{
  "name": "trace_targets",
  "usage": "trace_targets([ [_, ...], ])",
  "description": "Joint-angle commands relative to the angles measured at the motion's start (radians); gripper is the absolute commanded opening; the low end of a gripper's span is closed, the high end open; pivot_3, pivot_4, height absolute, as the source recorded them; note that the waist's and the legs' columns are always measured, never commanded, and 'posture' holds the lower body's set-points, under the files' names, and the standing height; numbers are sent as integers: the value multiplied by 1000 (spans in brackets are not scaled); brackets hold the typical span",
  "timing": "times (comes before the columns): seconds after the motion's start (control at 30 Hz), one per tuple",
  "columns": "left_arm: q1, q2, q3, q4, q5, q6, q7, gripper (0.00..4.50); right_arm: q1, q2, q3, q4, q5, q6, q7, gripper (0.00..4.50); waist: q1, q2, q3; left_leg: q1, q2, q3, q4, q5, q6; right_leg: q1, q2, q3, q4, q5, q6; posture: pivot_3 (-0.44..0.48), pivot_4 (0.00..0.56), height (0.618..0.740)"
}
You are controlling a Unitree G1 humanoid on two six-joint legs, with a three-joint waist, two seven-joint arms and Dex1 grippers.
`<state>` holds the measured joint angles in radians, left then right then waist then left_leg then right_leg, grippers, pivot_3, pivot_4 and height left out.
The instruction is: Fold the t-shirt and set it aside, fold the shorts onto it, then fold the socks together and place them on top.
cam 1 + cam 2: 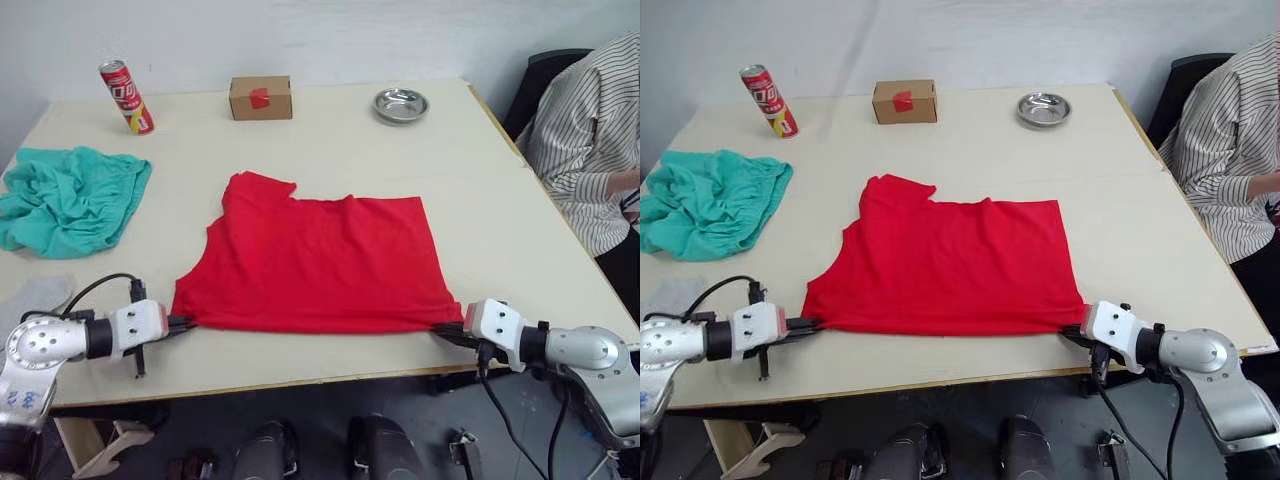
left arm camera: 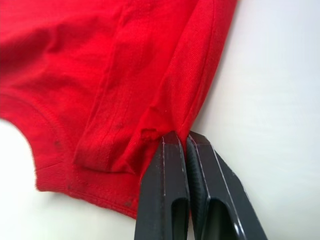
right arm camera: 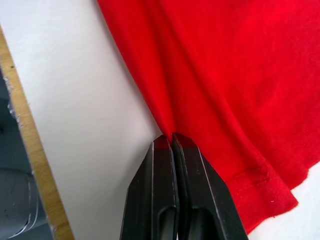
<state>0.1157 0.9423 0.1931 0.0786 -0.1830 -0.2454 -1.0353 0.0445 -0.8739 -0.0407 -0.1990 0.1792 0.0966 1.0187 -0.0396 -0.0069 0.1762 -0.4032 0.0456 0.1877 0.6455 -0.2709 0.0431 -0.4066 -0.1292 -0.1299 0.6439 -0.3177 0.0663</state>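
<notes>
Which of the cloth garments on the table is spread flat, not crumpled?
The bright red t-shirt, pinched by both grippers; the teal-green shorts lie crumpled.

The left tool (image 2: pixel 186 142) pinches a fold of the t-shirt (image 2: pixel 100 75).

Bare bench (image 1: pixel 500 230) lay open right of the t-shirt (image 1: pixel 320 265) and across the frame's middle band above it. The shorts (image 1: pixel 70 195) blocked the left; a can (image 1: pixel 127 97), box (image 1: pixel 260 97) and metal bowl (image 1: pixel 401 104) lined the top edge.
</notes>
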Motion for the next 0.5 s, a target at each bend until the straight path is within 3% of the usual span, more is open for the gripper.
trace_targets([
  [0.03,173,-1,102,-161,-21,121,37,30,-1,-42,-6,17,-2,11,39,0,-2,-1,1,0,0,0,0,0,0,0,0,0,0,0,0,0,150,740],
  [0.23,384,-74,184,-407,-23,281,132,30,2,-81,0,-17,35,87,99,0,12,-3,1,0,0,0,1,-6,3,0,0,0,-1,-1,0,0,150,740],
  [0.5,444,-102,230,-470,-12,331,156,30,82,-101,-16,-69,31,85,106,0,15,-4,1,-1,0,-1,0,-7,3,-1,0,0,-2,-2,-2,0,150,740],
])
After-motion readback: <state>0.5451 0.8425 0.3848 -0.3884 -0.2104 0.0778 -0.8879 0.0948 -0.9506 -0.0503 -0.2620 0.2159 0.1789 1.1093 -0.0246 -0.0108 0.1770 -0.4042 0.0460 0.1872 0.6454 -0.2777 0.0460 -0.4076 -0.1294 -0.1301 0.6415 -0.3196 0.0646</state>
